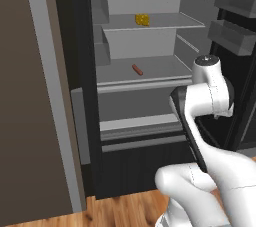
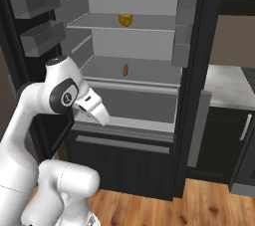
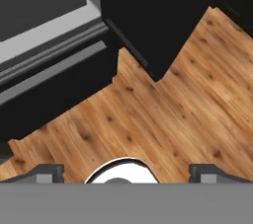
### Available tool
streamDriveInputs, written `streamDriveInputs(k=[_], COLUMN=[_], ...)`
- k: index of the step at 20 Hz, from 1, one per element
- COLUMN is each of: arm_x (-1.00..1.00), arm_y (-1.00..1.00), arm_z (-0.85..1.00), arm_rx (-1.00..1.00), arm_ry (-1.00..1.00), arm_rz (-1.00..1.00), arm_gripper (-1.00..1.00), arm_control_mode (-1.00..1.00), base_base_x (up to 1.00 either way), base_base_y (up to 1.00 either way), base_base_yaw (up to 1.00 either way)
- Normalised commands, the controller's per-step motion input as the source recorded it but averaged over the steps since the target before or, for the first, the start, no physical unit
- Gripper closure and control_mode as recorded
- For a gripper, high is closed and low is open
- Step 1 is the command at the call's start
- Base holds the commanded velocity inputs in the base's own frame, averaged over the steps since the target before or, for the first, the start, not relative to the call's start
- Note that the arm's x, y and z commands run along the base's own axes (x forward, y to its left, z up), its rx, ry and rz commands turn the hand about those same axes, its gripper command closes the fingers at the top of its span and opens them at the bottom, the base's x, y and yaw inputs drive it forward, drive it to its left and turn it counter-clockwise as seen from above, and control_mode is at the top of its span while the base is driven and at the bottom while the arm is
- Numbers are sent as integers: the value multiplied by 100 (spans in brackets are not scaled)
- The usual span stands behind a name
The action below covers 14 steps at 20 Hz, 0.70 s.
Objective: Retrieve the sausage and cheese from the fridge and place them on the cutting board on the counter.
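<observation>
The fridge (image 1: 145,101) stands open with both doors swung out. On its upper shelf sits the yellow cheese (image 1: 142,19) (image 2: 125,20). One shelf lower lies the small reddish-brown sausage (image 1: 137,69) (image 2: 125,69). My arm is folded in front of the fridge's lower drawers, its top about level with the lower shelf, and the hand (image 2: 93,108) points down. My gripper (image 3: 127,172) is open, nothing between its fingertips (image 3: 47,172), and it looks at the wooden floor by the fridge's base. Part of the counter (image 2: 226,88) shows at the right. The cutting board is out of view.
Door bins (image 1: 232,31) (image 2: 37,16) jut out from the open doors on both sides of the arm. A brown cabinet panel (image 1: 25,101) stands left of the fridge. Black drawer cabinets (image 2: 239,135) sit under the counter. Wooden floor (image 3: 163,114) lies below.
</observation>
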Motion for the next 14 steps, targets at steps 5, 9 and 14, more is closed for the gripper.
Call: streamDriveInputs(k=[5,9,14], arm_x=[-7,-1,0], arm_y=[23,32,15], arm_z=[0,0,-3], arm_rx=[2,7,1], arm_ry=[1,0,0], arm_rz=[6,8,9], arm_gripper=[-100,-100,-100], arm_control_mode=[-100,-100,-100], base_base_x=[0,0,0], base_base_y=[0,0,0], base_base_yaw=[0,0,0])
